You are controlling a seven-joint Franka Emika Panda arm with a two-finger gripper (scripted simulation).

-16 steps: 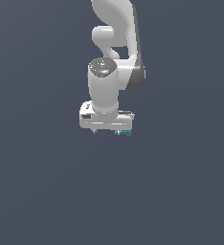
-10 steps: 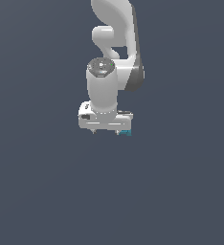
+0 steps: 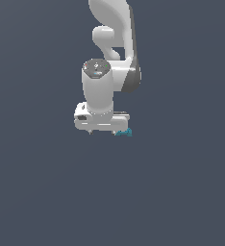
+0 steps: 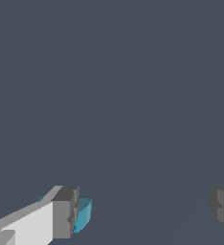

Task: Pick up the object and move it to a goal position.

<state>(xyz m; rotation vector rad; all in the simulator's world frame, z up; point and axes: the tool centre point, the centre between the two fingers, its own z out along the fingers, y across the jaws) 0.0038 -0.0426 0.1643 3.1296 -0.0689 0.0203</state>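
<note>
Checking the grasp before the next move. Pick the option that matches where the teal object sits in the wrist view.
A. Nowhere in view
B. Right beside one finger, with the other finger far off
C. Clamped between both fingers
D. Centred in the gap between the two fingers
B: in the wrist view the teal object shows right beside one finger of the claw, while the other finger stands far off across a wide gap.

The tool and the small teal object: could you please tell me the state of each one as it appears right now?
Tool: open, fingers spread wide apart, nothing clamped between them.
Teal object: not grasped, lying right beside one finger on its inner side; contact cannot be told. In the exterior view it peeks out at the tool's lower edge.
</note>
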